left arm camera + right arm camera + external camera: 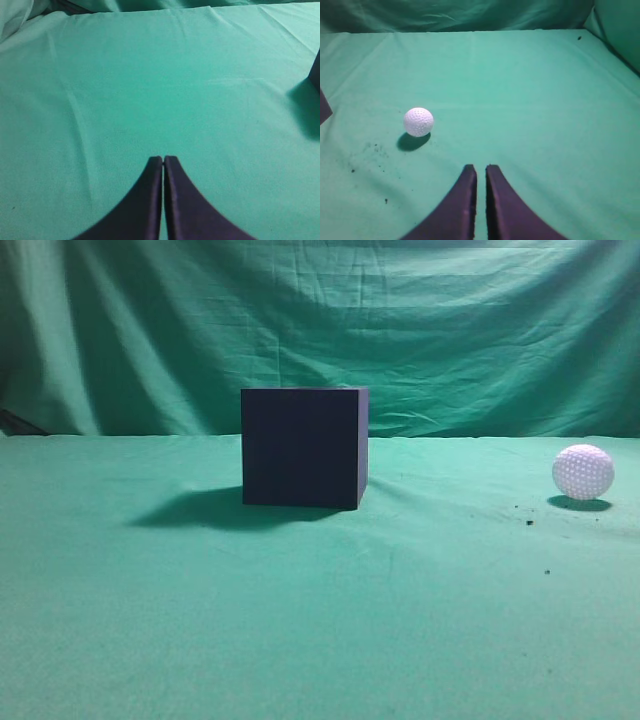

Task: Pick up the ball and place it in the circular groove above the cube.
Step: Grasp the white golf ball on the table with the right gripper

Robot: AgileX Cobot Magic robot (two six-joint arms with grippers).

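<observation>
Ahead-left of the nearly closed right gripper [480, 172] lies the ball [418, 121].

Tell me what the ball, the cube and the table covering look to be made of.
Ball: hard white plastic, judging by its dimples.
Cube: matte dark, glare-free, sharp-edged; possibly foam or painted wood, unclear.
Table covering: green woven cloth, shown by wrinkles and folds.

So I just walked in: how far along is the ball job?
Nothing is done: the ball sits on the cloth, right of the cube. Nothing is in hand; the left gripper and right gripper are shut and empty. Picking and placing are left.
</observation>
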